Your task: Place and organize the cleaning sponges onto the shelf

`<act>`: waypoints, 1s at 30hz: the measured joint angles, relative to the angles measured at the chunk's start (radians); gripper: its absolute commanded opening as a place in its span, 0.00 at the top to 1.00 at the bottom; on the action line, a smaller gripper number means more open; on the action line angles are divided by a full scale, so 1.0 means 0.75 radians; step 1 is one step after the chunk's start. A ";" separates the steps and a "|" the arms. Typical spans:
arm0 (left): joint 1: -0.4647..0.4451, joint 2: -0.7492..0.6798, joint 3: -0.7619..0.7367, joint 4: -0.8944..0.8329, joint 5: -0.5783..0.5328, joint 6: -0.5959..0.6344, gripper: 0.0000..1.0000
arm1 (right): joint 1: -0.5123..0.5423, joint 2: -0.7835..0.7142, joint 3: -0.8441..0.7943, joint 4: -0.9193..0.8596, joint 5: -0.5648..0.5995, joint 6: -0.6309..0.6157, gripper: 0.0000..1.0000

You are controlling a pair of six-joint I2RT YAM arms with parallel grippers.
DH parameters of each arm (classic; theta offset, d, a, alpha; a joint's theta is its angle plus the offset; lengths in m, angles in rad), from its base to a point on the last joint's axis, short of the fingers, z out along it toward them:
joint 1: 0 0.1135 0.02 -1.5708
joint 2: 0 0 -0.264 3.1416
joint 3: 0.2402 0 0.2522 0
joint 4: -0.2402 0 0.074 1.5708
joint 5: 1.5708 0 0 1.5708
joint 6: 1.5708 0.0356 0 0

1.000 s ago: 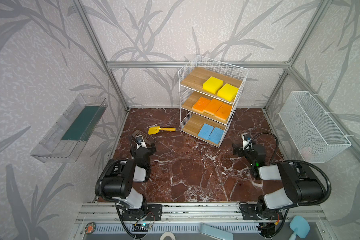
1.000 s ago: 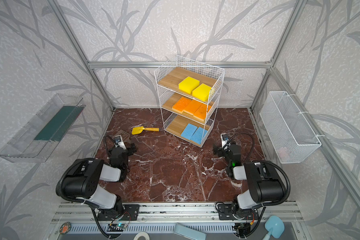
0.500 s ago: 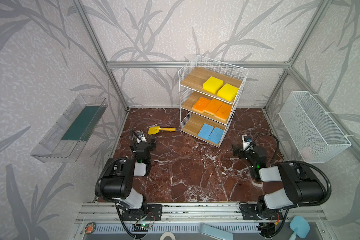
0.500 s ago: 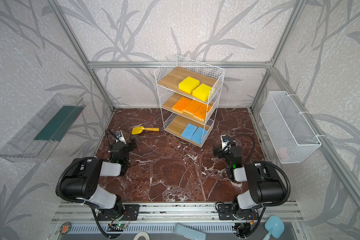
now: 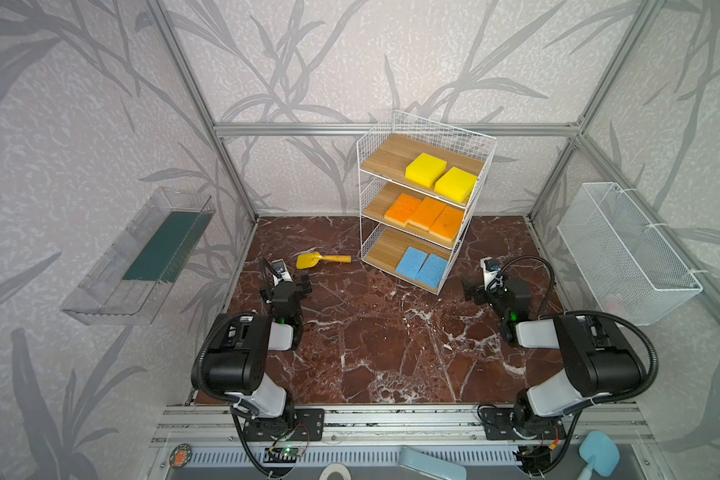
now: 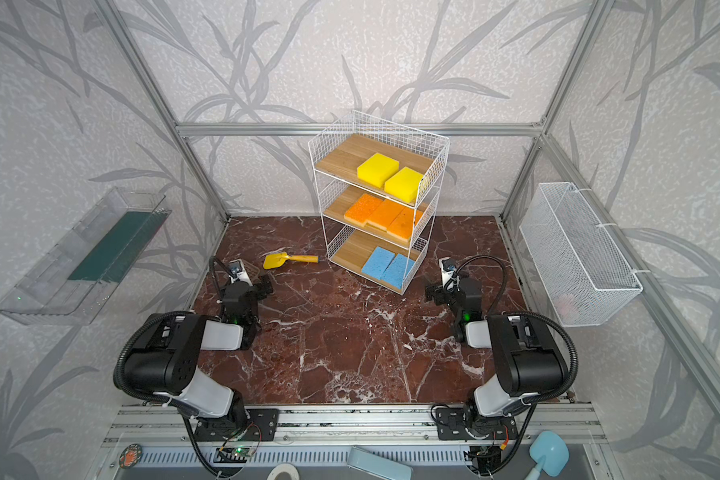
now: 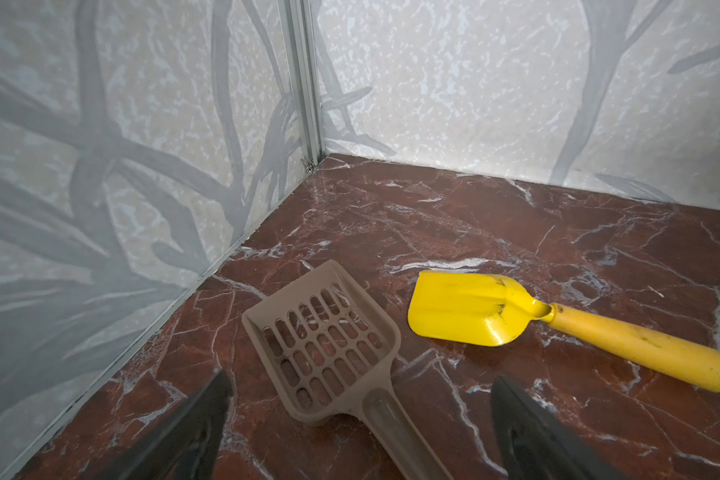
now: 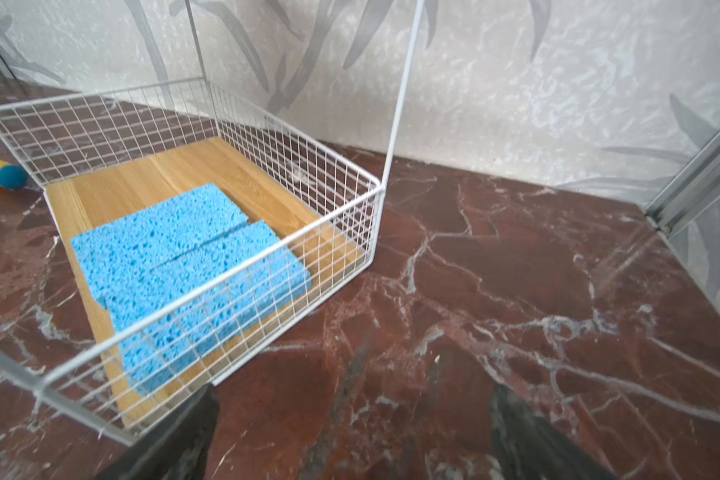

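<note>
Arms folded low; left claw (image 5: 287, 287) and right claw (image 5: 474, 291) gape empty.

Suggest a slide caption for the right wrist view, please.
Two blue sponges lie side by side on the bottom board of the shelf, beyond the open right gripper.

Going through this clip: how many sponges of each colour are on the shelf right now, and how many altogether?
Yellow sponges, top tier: 2
Orange sponges, middle tier: 3
Light blue sponges, bottom tier: 2
Total on the shelf: 7
</note>
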 measured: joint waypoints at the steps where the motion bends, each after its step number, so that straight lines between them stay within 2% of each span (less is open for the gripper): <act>1: 0.001 -0.002 -0.038 0.045 -0.001 -0.002 0.01 | 0.004 -0.019 -0.051 0.041 0.005 -0.002 0.01; 3: 0.003 -0.007 -0.166 0.187 0.016 -0.003 0.01 | 0.008 -0.044 -0.186 0.185 0.013 -0.003 0.01; 6: 0.002 -0.005 -0.234 0.166 0.026 -0.001 0.01 | 0.012 0.027 -0.294 0.316 0.025 -0.002 0.01; 8: 0.002 -0.001 -0.139 0.063 0.016 0.004 0.01 | 0.013 0.062 -0.242 0.268 0.034 0.001 0.01; 11: 0.002 -0.021 0.035 -0.073 0.038 0.003 0.01 | 0.013 0.002 -0.065 0.038 0.039 0.000 0.01; 13: 0.002 -0.022 0.058 -0.059 0.056 0.009 0.01 | 0.007 -0.008 0.043 -0.001 0.037 0.004 0.01; 17: 0.003 -0.021 0.053 -0.135 0.073 0.009 0.01 | -0.001 -0.005 0.049 -0.003 0.035 0.016 0.01; 19: 0.003 -0.021 0.003 -0.063 0.072 0.010 0.01 | 0.000 -0.007 0.001 0.015 0.035 0.016 0.01; 22: 0.010 -0.022 -0.209 0.172 0.073 -0.002 0.01 | 0.001 -0.073 -0.202 0.144 0.047 0.018 0.01; 24: 0.009 -0.004 -0.265 0.189 0.072 0.005 0.01 | 0.001 -0.076 -0.251 0.150 0.050 0.020 0.01; 26: 0.005 0.021 -0.211 0.157 0.062 0.015 0.01 | 0.002 -0.042 -0.188 0.097 0.056 0.023 0.01; 30: -0.006 -0.013 0.019 -0.049 0.072 0.017 0.01 | 0.001 -0.015 0.036 -0.053 0.064 0.029 0.01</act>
